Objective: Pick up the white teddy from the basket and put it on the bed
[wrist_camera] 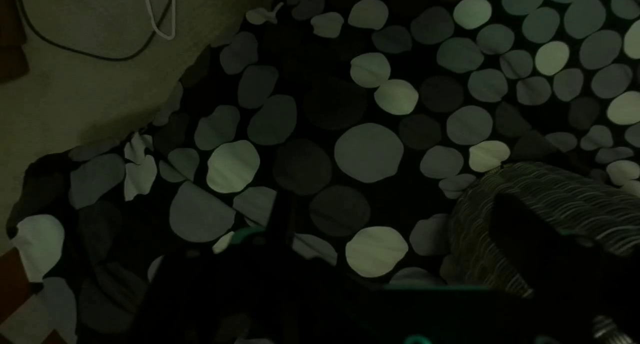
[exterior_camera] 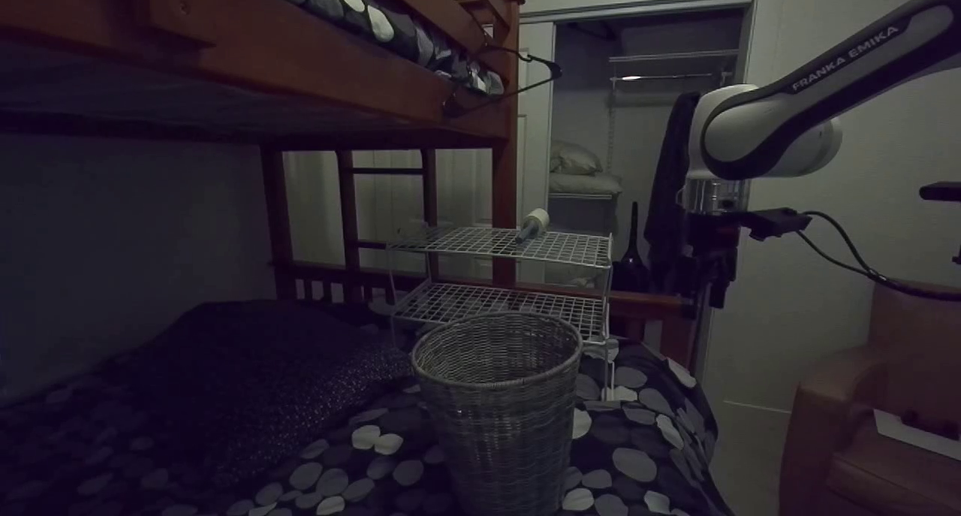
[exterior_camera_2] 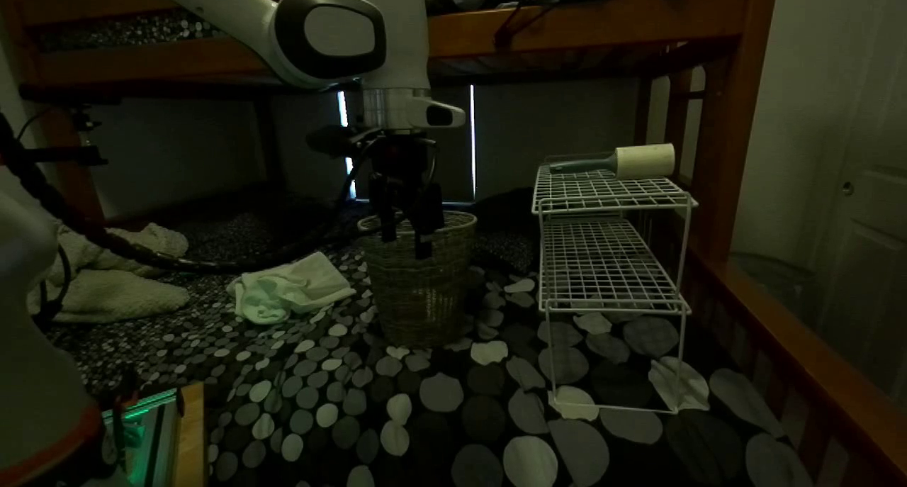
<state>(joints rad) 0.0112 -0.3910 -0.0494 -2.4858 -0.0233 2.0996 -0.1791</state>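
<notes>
A dim bedroom with a brown wooden bunk bed, its bedding dark with grey and white polka dots. On the lower bunk stands a round basket — woven grey strands, upright, narrowing downward from a firm rim. The white teddy cannot be made out; the basket's bottom is hidden, so whether it lies inside cannot be told. The end effector, black and pointing down, hangs apart from the basket, its two fingers spread wide with a bare gap between. Near the basket stands a white wire rack with a roller on top. In an exterior view, a pale crumpled cloth lies beside the basket. Readable writing — "FRANKA EMIKA" in pale capitals — runs along the robot arm.
</notes>
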